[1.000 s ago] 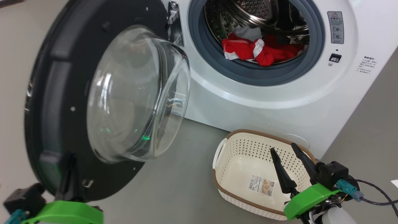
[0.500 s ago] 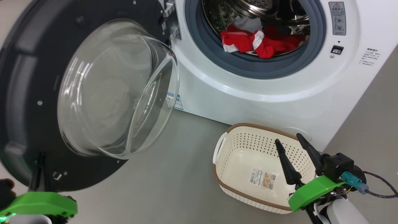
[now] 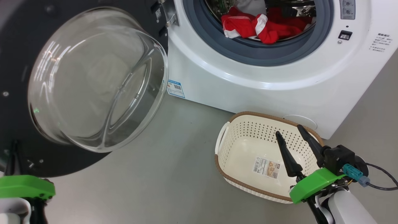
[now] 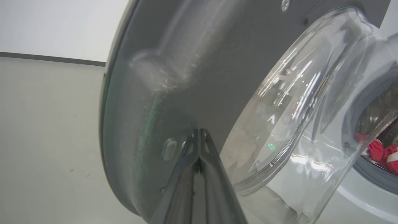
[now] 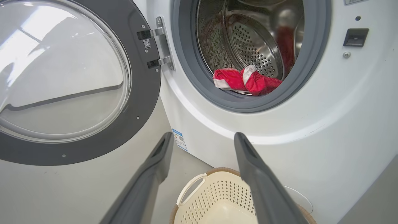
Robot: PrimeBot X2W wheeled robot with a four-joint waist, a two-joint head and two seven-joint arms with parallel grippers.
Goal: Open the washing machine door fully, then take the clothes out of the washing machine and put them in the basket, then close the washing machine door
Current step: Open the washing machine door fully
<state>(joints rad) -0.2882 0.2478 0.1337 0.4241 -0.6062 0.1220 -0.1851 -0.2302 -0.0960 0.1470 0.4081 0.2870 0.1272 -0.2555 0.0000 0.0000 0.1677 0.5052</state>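
Grey smooth floor [image 3: 174, 180] carries everything I am working with: the white washing machine [image 3: 248, 90] stands at the back, and the cream basket [image 3: 239, 140] sits on the floor just before its lower front, empty but for a paper label [image 3: 268, 168] on its bottom. Through the head camera I see the washing machine door [image 3: 15, 40] swung wide out to my left on its hinge [image 5: 161, 46]. Its glass bowl window [image 3: 93, 81] bulges towards the machine, and the opening is fully exposed. My left gripper [image 4: 199, 134] has its jaws pressed together, tips up against the door's dark inner face near the lower rim; whether they actually touch it I cannot tell for sure. My right gripper [image 3: 288, 129] hangs over the basket with its jaws wide apart and nothing between them. The clothes [image 3: 261, 28], red with white trim, lie in a heap at the front lip of the steel drum [image 5: 258, 40], just behind the grey-blue rubber ring [image 3: 258, 54]. As I judge it, the first step is done or nearly so: the door looks open about as far as it needs to be. All the rest is left: none of the clothes are out, the basket holds no garment, and closing the door comes last.
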